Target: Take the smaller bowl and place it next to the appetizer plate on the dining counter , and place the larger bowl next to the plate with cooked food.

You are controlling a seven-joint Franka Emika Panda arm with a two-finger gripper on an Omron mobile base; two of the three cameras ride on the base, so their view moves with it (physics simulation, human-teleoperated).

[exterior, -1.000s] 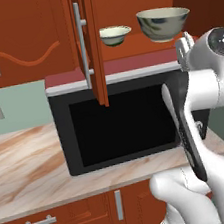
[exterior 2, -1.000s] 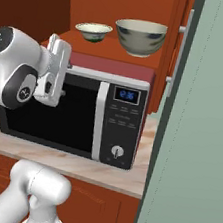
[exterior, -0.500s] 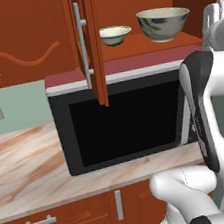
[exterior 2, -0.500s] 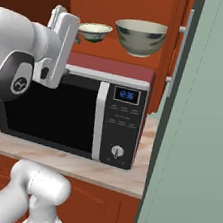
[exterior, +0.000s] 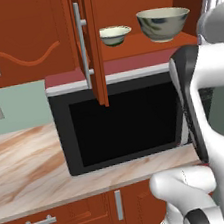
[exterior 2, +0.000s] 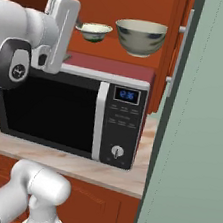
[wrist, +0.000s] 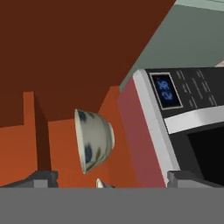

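I have both bowls in sight on the open cabinet shelf [exterior: 139,42] above the microwave [exterior 2: 78,111]. The small bowl [exterior: 115,35] sits to the left, the big bowl [exterior: 163,23] just beside it on the right, apart and both upright. In the right base view the small bowl [exterior 2: 96,32] is partly behind my raised gripper [exterior 2: 59,30], with the big bowl [exterior 2: 140,36] in the clear. The hand view is rolled, so the big bowl [wrist: 94,140] looks tipped on its side there; a sliver of the small bowl's rim [wrist: 99,183] shows at the bottom.

The fingers [wrist: 41,178] stand wide apart with nothing between them. The gripper is up at shelf height, still well out in front of both bowls.

I judge both bowls to be glazed ceramic: stiff, slippery, and liable to chip if knocked against the cabinet door [exterior: 90,41] or each other. The small one should be light; I would pinch its rim, one finger inside and one outside, on the side away from the big bowl. The big one looks heavier and deeper, so a rim grip may let it swing; I would take it slowly.
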